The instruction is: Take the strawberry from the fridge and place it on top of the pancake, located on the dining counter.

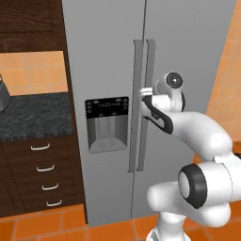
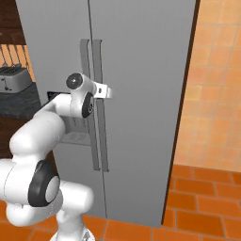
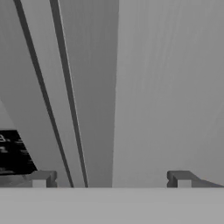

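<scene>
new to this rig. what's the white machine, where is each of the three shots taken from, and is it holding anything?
It's a white robot arm on a driving base, in a rendered kitchen. Two cameras ride on the base behind the arm, left and right; the third sits on the hand and looks along the tool. The tool is open, holds nothing, and sits at the right door handle of the closed fridge; whether it touches, I can't tell. The black dispenser panel is on the left door. A toaster stands on the dark counter beside it.

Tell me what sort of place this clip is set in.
A rendered home kitchen, most likely: a tall grey fridge with its doors closed, a dark granite worktop over wooden drawers, and a toaster.
</scene>
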You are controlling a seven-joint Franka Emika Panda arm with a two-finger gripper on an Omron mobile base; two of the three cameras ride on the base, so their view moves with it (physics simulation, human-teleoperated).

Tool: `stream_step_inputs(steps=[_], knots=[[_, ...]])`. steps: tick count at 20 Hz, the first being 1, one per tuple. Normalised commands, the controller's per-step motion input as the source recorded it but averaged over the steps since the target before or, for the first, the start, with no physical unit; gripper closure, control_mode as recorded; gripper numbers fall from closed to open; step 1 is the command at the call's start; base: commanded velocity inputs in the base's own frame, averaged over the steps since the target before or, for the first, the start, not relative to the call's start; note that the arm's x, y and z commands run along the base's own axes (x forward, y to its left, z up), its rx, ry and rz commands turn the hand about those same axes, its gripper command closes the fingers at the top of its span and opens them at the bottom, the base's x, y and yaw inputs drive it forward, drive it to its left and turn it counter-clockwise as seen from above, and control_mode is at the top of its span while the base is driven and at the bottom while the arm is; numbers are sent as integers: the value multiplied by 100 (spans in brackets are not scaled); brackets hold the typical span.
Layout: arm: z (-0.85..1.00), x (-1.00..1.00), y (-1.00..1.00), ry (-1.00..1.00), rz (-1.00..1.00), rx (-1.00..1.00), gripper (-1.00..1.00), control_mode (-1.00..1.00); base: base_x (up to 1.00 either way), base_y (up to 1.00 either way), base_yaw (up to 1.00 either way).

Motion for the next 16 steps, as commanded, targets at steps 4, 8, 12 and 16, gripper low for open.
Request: stream_step_inputs(steps=[4,8,12,16], knots=[[4,35,0,0,9,1,-100,-100,0,0,0],[0,59,0,0,1,0,-100,-100,0,0,0],[0,57,0,-4,0,0,-100,-100,0,0,0],[0,54,0,-6,0,0,-100,-100,0,0,0]])
